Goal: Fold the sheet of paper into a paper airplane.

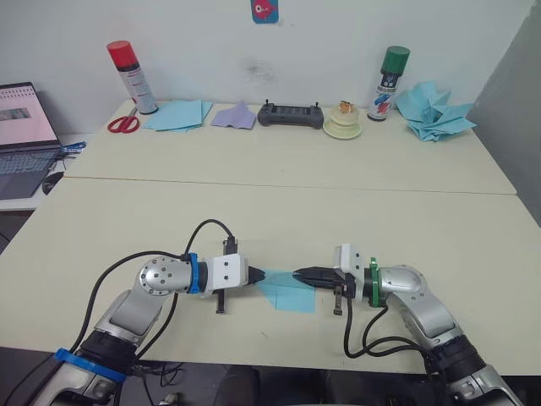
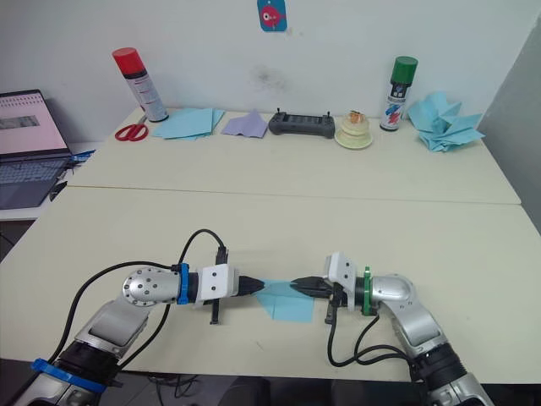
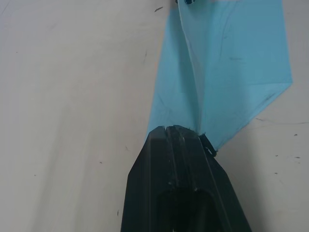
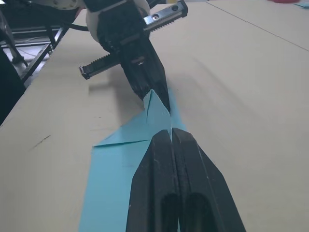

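My left tool point(image 1: 258, 277) and right tool point(image 1: 297, 275) clamp opposite ends of the sheet of paper point(image 1: 287, 293) on the table point(image 1: 270, 211).

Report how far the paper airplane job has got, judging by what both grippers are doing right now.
Done: the sheet of paper is already partly folded, with a pointed end and a raised centre ridge. In hand: the left gripper is shut on the point, and the right gripper is shut on the ridge from the opposite side. Left: it doesn't yet look like a finished dart, so folds seem to remain.
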Controlling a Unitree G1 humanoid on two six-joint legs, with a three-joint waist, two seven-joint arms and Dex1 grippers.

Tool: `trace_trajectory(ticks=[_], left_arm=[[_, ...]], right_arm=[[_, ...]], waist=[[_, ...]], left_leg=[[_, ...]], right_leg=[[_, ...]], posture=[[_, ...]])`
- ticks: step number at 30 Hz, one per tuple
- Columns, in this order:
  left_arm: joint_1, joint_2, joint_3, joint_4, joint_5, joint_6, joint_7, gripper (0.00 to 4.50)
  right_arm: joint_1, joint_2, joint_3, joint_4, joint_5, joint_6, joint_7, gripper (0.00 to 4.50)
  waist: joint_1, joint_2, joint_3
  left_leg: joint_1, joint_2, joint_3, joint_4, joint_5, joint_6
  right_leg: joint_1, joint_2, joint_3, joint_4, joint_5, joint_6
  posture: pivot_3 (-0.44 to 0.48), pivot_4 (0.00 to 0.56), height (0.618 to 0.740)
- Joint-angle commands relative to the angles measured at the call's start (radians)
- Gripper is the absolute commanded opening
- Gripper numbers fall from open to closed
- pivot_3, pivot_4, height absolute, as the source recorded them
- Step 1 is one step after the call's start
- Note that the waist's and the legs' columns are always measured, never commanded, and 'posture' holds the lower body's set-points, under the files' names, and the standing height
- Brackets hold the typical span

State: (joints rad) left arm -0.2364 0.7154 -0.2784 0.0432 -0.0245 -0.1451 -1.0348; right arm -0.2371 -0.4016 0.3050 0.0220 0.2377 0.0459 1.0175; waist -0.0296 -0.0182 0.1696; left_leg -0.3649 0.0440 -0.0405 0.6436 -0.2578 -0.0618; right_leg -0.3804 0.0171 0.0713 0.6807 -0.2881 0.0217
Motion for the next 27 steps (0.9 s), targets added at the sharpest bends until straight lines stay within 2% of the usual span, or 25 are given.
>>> trace_trajectory(ticks=[1,11,19,24,27], left_arm=[[0.025,0.005,-0.025,0.074,0.054,0.024,0.003,0.00],[0.013,0.000,-0.022,0.083,0.062,0.011,0.020,0.00],[0.008,-0.007,-0.006,0.083,0.052,0.015,0.043,0.00],[0.000,-0.044,0.076,0.042,-0.062,0.134,0.073,0.00],[-0.008,-0.018,0.127,-0.007,-0.115,0.211,0.055,0.00]], right_arm=[[-0.032,0.009,-0.017,-0.011,-0.020,0.004,-0.034,0.02],[-0.058,0.005,0.022,0.075,-0.158,-0.040,-0.090,0.02],[-0.073,0.007,0.046,0.117,-0.195,-0.049,-0.096,0.02],[-0.078,0.009,0.056,0.145,-0.219,-0.061,-0.106,0.02],[-0.083,0.006,0.054,0.151,-0.217,-0.060,-0.106,0.02]], waist=[[0.000,0.000,0.000],[0.000,0.000,0.000],[0.000,0.000,0.000],[-0.001,0.000,0.000],[-0.004,-0.002,0.002]], left_leg=[[0.000,0.000,0.000,0.000,0.000,0.000],[0.000,0.000,0.000,0.000,0.000,0.000],[0.000,0.000,0.000,0.000,0.000,0.000],[0.000,0.000,0.000,0.000,0.000,0.000],[-0.001,0.001,0.000,0.000,0.000,0.000]], right_leg=[[0.000,0.000,0.000,0.000,0.000,0.000],[-0.001,0.000,0.000,0.000,0.000,0.000],[0.000,0.000,0.000,0.000,0.000,0.000],[-0.001,0.000,0.000,0.000,0.000,0.000],[-0.002,0.001,0.000,0.000,0.000,0.000]], posture=[[0.000,0.150,0.740],[0.000,0.150,0.740],[0.000,0.150,0.740],[0.000,0.150,0.740],[0.000,0.150,0.740]])
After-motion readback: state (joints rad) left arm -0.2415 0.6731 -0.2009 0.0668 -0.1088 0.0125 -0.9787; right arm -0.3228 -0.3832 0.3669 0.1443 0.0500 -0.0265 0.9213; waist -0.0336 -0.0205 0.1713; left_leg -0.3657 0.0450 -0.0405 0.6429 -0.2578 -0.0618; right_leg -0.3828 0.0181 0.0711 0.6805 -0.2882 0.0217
